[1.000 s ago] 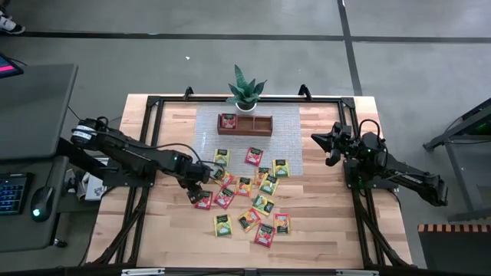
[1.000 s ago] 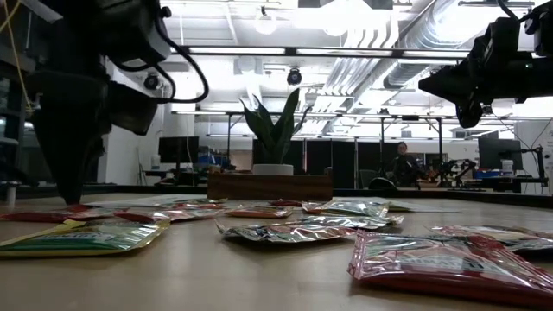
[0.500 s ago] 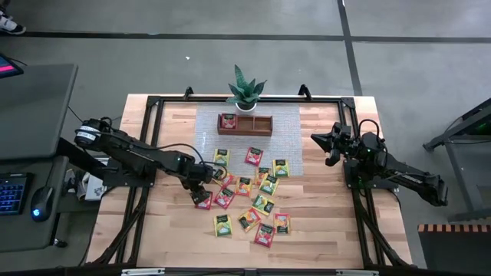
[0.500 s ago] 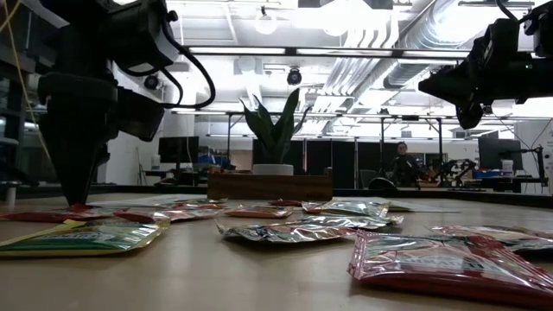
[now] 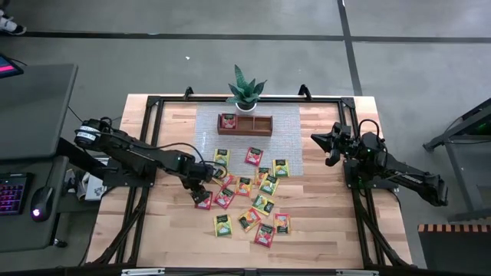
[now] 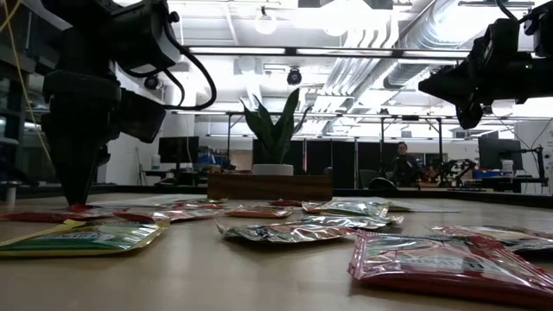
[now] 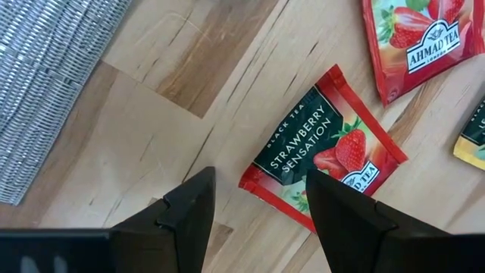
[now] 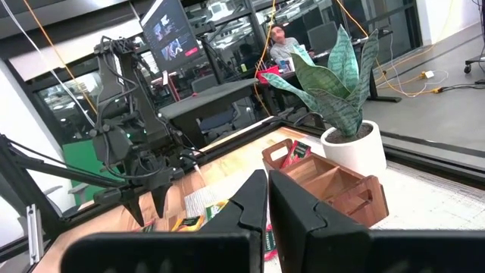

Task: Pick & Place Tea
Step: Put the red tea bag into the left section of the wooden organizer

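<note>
Packets of tea (image 5: 247, 195) lie scattered across the wooden table (image 5: 330, 222), in front of a grey woven mat (image 5: 207, 126), a three-part wooden tray (image 5: 245, 124) and a potted plant (image 5: 245, 90). At the heap's left edge the left gripper (image 7: 258, 199), jaws parted, stands over a red packet (image 7: 324, 148) reading "BLACK TEA STRAWBERRY SENSATION"; a neighbouring packet (image 7: 413, 38) reads "AHMAD TEA". It has barely shifted since earlier. The right gripper (image 5: 316, 139), clenched and empty, waits raised at the table's right.
</note>
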### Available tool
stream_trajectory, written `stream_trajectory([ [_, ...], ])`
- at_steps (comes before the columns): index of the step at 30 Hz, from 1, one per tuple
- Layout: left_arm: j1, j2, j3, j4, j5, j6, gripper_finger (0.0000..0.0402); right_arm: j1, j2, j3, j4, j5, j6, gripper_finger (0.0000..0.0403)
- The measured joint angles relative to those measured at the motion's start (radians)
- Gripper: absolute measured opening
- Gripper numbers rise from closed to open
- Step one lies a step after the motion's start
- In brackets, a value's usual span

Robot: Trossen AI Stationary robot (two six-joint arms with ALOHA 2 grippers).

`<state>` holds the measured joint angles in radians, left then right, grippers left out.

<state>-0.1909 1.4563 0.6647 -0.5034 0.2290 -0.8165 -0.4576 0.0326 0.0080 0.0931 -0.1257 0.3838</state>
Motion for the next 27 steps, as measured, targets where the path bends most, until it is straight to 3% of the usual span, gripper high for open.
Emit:
stream_trajectory([
  [15, -0.001, 0.002, 0.000, 0.022, 0.058, -0.004, 0.0202, 0.000, 0.000, 0.000, 0.000, 0.000, 0.000, 0.0012],
  [27, -0.002, 0.002, 0.000, 0.029, 0.046, -0.007, 0.0197, 0.000, 0.000, 0.000, 0.000, 0.000, 0.000, 0.0012],
])
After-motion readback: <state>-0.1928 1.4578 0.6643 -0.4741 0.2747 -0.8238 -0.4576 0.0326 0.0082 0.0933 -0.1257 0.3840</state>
